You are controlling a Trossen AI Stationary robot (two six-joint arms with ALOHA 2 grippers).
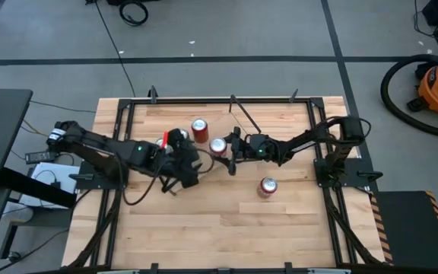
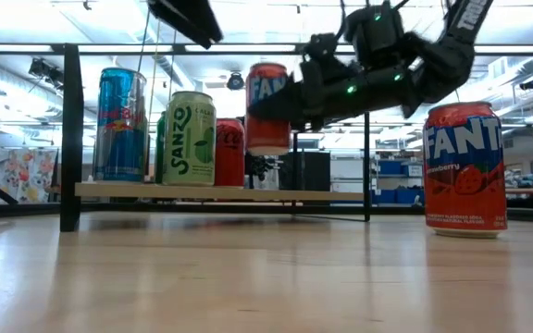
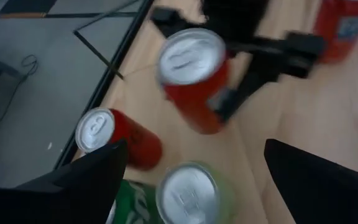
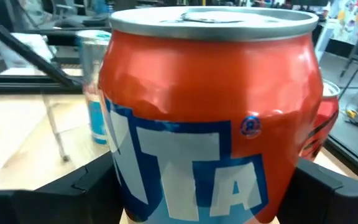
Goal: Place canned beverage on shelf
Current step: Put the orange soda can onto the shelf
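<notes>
The shelf (image 2: pixel 248 192), a light wood plank on black rods, carries a blue can (image 2: pixel 120 125), a green Sanzo can (image 2: pixel 190 139) and a red Coca-Cola can (image 2: pixel 229 153), all upright on their bases. My right gripper (image 2: pixel 280 102) reaches in from the table's right, shut on an orange-red Fanta can (image 2: pixel 268 106) just right of the Coca-Cola can. My left gripper (image 3: pixel 194 149) hovers open above the shelf's cans (image 1: pixel 185 156), touching nothing. My right gripper pinches the Fanta can's side wall (image 4: pixel 114 174) between its two fingers, one on each side of the lower body. The fingers come in about level from the table's right. The can stays upright, its base lifted clear above the shelf plank.
A second Fanta can (image 2: pixel 465 166) (image 1: pixel 268 186) stands upright on the tabletop nearer the front, to the right of the shelf. The table's black frame (image 1: pixel 120 137) runs along its edges. Bare wood lies across the near half of the tabletop (image 1: pixel 204 228).
</notes>
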